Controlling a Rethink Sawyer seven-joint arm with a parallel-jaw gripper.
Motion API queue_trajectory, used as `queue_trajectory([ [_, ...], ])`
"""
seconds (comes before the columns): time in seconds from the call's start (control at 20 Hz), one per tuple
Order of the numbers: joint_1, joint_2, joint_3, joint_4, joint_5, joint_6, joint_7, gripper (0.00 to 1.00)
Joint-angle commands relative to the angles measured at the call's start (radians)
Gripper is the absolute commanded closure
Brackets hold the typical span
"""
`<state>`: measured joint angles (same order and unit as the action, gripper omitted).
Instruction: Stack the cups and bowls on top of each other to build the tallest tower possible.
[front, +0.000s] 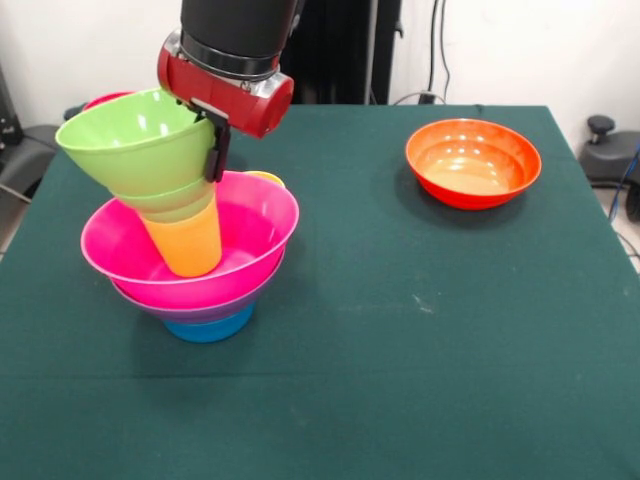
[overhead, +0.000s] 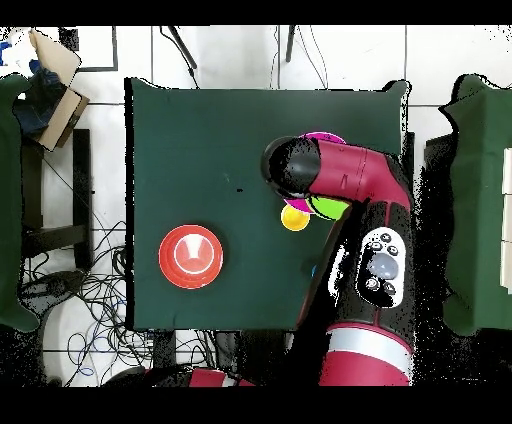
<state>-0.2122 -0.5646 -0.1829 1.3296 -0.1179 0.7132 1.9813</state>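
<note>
The tower stands at the left of the front view: a wide pink bowl (front: 255, 225) nests on a purple bowl (front: 205, 311), with a blue piece (front: 210, 326) at the bottom. Inside the pink bowl leans a tilted stack: a big lime green bowl (front: 130, 140) over a smaller green piece (front: 175, 200) and an orange-yellow cup (front: 188, 245). My gripper (front: 213, 150) is shut on the lime green bowl's right rim; one black finger (front: 216, 155) shows outside it. Overhead, the arm (overhead: 340, 175) covers most of the pile, leaving pink rim (overhead: 322, 136) and lime green (overhead: 325, 207).
An orange bowl (front: 472, 162) sits alone at the far right of the green cloth (front: 400, 330), and overhead (overhead: 190, 256) it lies left of the arm. A red rim (front: 105, 100) and a yellow rim (front: 266, 178) peek out behind the tower.
</note>
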Motion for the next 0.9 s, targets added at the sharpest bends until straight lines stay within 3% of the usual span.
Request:
queue_trajectory([
  [0.05,-0.01,0.089,0.108,-0.017,-0.016,0.018,0.001,1.0],
  [0.1,-0.011,0.089,0.109,-0.019,-0.017,0.018,-0.002,0.0],
  [0.25,-0.026,0.081,0.13,-0.006,-0.015,-0.019,-0.022,0.0],
  [0.4,-0.018,0.085,0.122,-0.022,-0.008,0.024,-0.008,0.0],
  [0.9,-0.023,0.084,0.133,-0.009,-0.002,0.022,-0.011,0.0],
])
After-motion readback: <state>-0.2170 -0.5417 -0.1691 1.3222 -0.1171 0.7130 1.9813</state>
